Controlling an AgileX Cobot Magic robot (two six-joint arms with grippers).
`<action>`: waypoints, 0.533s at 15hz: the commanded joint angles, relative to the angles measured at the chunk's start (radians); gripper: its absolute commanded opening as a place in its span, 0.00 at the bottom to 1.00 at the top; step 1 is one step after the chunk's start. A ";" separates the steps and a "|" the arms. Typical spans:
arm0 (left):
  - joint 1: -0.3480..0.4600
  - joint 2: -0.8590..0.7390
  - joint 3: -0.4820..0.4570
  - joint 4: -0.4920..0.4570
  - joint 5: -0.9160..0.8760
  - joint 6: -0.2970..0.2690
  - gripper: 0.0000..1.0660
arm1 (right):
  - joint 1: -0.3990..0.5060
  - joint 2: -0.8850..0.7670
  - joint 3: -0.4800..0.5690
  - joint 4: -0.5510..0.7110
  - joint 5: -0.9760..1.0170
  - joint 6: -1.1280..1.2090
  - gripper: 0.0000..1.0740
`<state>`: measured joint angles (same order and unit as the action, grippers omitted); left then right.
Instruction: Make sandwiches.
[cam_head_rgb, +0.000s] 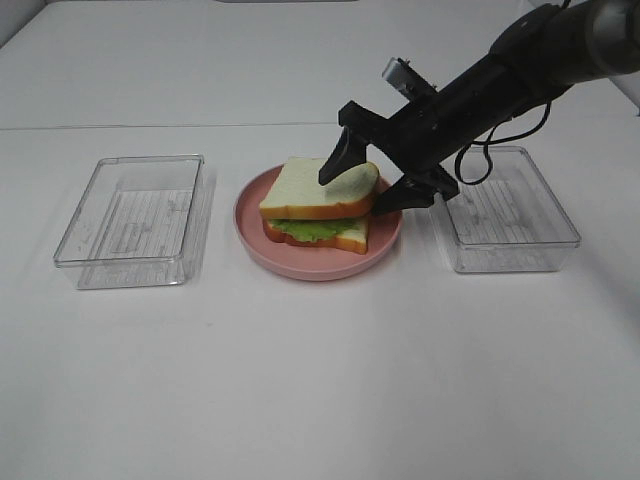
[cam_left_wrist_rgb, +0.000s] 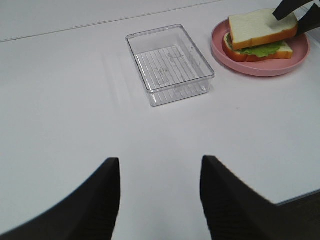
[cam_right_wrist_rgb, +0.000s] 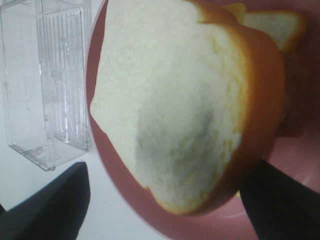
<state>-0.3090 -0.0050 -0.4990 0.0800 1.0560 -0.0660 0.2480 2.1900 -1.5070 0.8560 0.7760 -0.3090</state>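
The sandwich (cam_head_rgb: 318, 205) sits on a round pink plate (cam_head_rgb: 300, 268): a white bread slice with orange-brown crust on top, ruffled green lettuce under it, and a second slice at the bottom. My right gripper (cam_head_rgb: 357, 192) stands open at the sandwich's right end, one finger over the top slice and the other beside its crust. From the right wrist, the top slice (cam_right_wrist_rgb: 175, 100) fills the space between the two dark fingers (cam_right_wrist_rgb: 50, 205). My left gripper (cam_left_wrist_rgb: 160, 200) is open over bare table with nothing between its fingers; the sandwich (cam_left_wrist_rgb: 260, 32) lies far from it.
One clear plastic tray (cam_head_rgb: 135, 220) stands left of the plate and another (cam_head_rgb: 510, 215) to its right, under my right arm. The left tray (cam_left_wrist_rgb: 170, 65) lies between my left gripper and the plate (cam_left_wrist_rgb: 265, 67). White table all around.
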 joint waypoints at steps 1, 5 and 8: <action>0.000 -0.025 0.001 0.004 -0.010 -0.003 0.46 | -0.001 -0.055 0.002 -0.166 0.022 0.096 0.73; 0.000 -0.025 0.001 0.004 -0.010 -0.003 0.46 | -0.001 -0.158 0.002 -0.390 0.078 0.168 0.73; 0.000 -0.025 0.001 0.004 -0.010 -0.003 0.46 | -0.001 -0.313 0.002 -0.575 0.200 0.168 0.73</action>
<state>-0.3090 -0.0050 -0.4990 0.0800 1.0560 -0.0660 0.2480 1.8890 -1.5070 0.3050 0.9550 -0.1430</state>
